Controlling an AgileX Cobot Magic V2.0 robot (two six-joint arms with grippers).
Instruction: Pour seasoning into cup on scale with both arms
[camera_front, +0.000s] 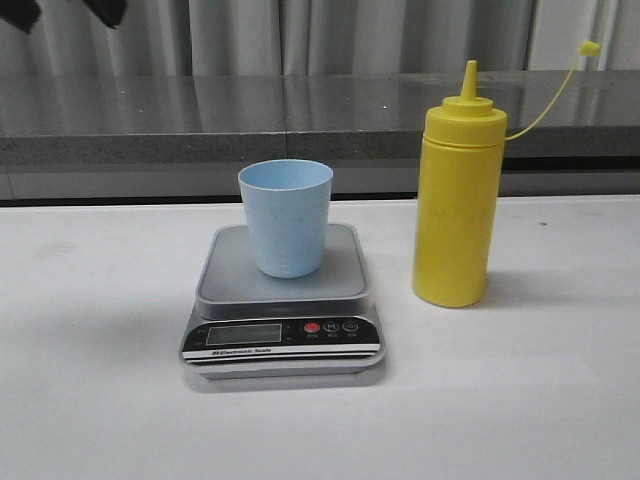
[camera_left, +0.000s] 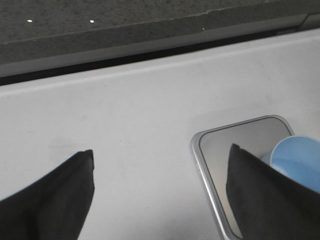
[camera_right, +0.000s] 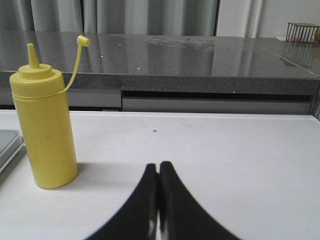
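Observation:
The pale blue cup (camera_front: 285, 217) stands upright on the platform of the silver-grey scale (camera_front: 284, 300) at the table's middle. The yellow seasoning bottle (camera_front: 457, 202) stands upright to the right of the scale, its cap (camera_front: 590, 47) hanging open on its tether. My left gripper (camera_left: 160, 152) is open and empty above the table, left of the scale (camera_left: 235, 145); the cup's rim (camera_left: 299, 160) shows beside one finger. My right gripper (camera_right: 158, 166) is shut and empty, low over the table to the right of the bottle (camera_right: 44, 131). Only the left gripper's finger tips show in the front view.
A dark grey stone counter (camera_front: 320, 115) with a ledge runs behind the white table (camera_front: 100, 400). A small wire basket (camera_right: 302, 31) sits on the counter at the far right in the right wrist view.

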